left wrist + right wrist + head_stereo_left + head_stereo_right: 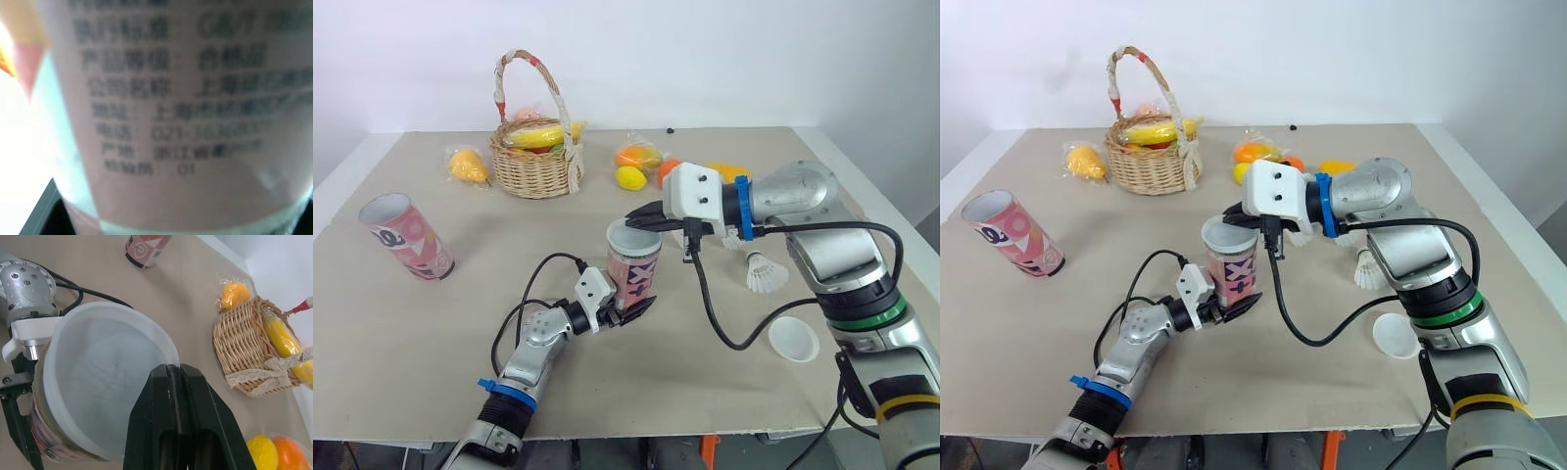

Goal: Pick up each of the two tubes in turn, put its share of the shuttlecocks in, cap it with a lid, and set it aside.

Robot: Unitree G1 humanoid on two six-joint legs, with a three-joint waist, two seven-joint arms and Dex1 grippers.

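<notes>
A pink patterned tube (pixel 634 276) stands upright mid-table, held low on its side by my left gripper (pixel 631 307); its printed label (pixel 171 122) fills the left wrist view. A white lid (pixel 107 382) sits on the tube's mouth. My right gripper (pixel 173 369) is shut, its fingertips on the lid's rim from the right. A second pink tube (pixel 406 237) stands upright, uncapped, at the table's left. Several shuttlecocks lie right of the held tube, and a second white lid (pixel 794 339) lies nearer the front right.
A wicker basket (pixel 536 166) of fruit stands at the back, with a bagged yellow fruit (pixel 468 164) to its left and several fruits (pixel 636 164) to its right. The right arm's cable (pixel 715 313) hangs over the table.
</notes>
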